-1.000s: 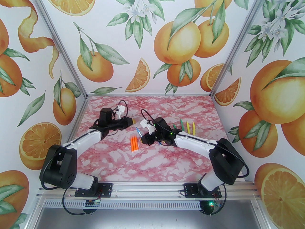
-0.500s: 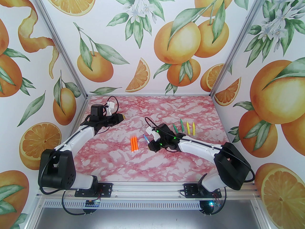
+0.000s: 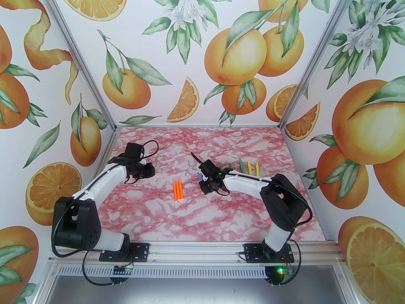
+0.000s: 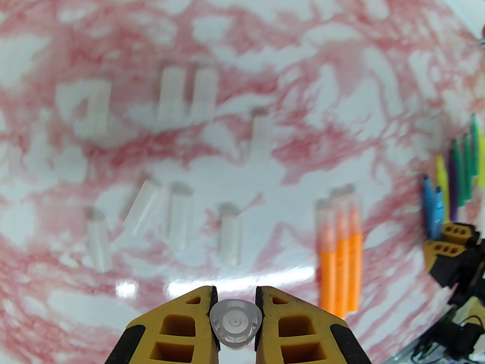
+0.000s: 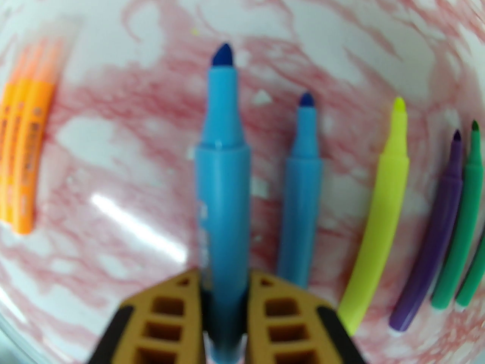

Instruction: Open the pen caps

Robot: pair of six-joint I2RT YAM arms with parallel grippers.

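- Gripping a clear round plastic pen cap [image 4: 235, 326] end-on: the left pincer [image 4: 235, 295] is clamping it over the left side of the pink marbled worktop [image 4: 265, 32].
- Right pincer [image 5: 225, 279] is squeezing the barrel of a light-blue felt-tip pen [image 5: 222, 173]. Its dark nib is showing bare, so that one is looking done.
- About eight loose clear caps [image 4: 229, 237] are lying in two rough rows on the worktop ahead of the left pincer.
- Second blue pen [image 5: 301, 173], yellow pen [image 5: 387, 195], purple pen [image 5: 441, 218] and green pen [image 5: 464, 218] are lying side by side, nibs bare.
- Three orange felt-tip pens [image 4: 339, 248] are lying together mid-worktop with their clear caps on.
- Judging from that, most of the job is looking finished and the orange trio is remaining.
- The held cap and the blue pen are both waiting to be set down.
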